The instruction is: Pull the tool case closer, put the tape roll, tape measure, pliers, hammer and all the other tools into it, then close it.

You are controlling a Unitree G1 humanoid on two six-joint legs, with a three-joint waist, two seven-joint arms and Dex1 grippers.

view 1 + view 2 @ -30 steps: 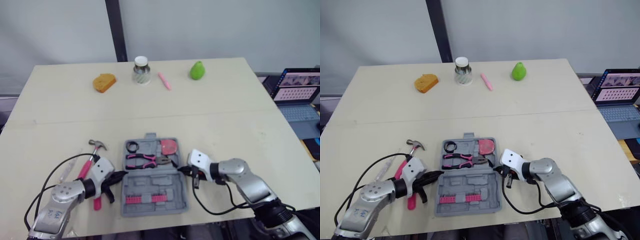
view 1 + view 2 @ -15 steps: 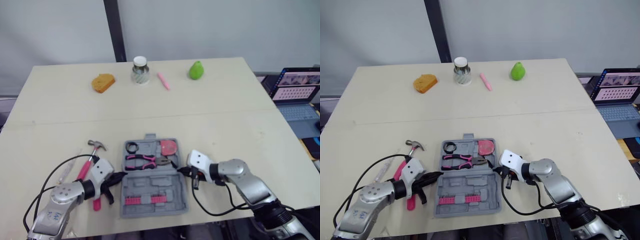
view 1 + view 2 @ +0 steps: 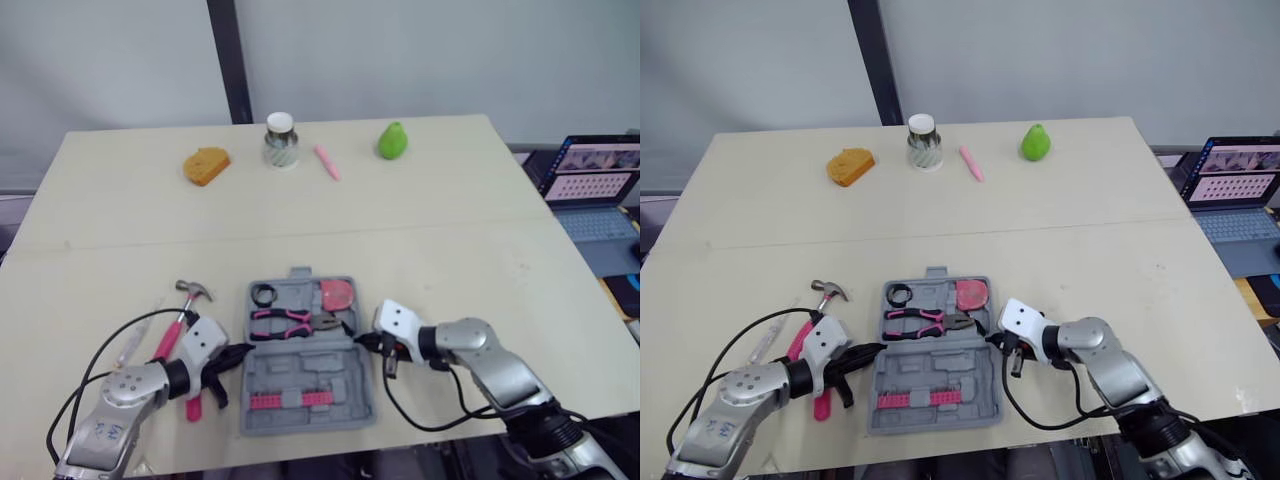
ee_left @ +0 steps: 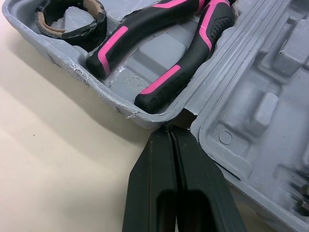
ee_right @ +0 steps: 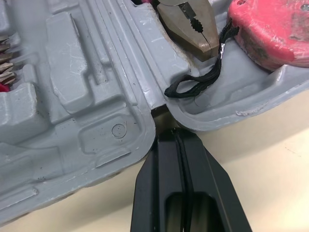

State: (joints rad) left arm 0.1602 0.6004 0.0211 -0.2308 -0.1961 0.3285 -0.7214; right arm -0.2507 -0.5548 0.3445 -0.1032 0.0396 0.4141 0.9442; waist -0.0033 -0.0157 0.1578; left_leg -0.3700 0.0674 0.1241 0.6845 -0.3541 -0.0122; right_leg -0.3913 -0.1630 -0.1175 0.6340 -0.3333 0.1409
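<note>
The left hand (image 3: 243, 352) and right hand (image 3: 361, 342), both clenched empty, touch the case (image 3: 305, 385) at its hinge, seemingly pulling it near; next, the hammer (image 3: 181, 318) needs packing.

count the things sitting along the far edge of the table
4, in a row from the robot's left: an orange bread-like chunk, a white-lidded jar, a pink stick, a green pear. None looks hidden.

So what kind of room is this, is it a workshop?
Probably a robot test lab or an office, not a real workshop. The tool case lies on a plain pale table with odd props like a green pear, and an open laptop stands off to the side.
</note>
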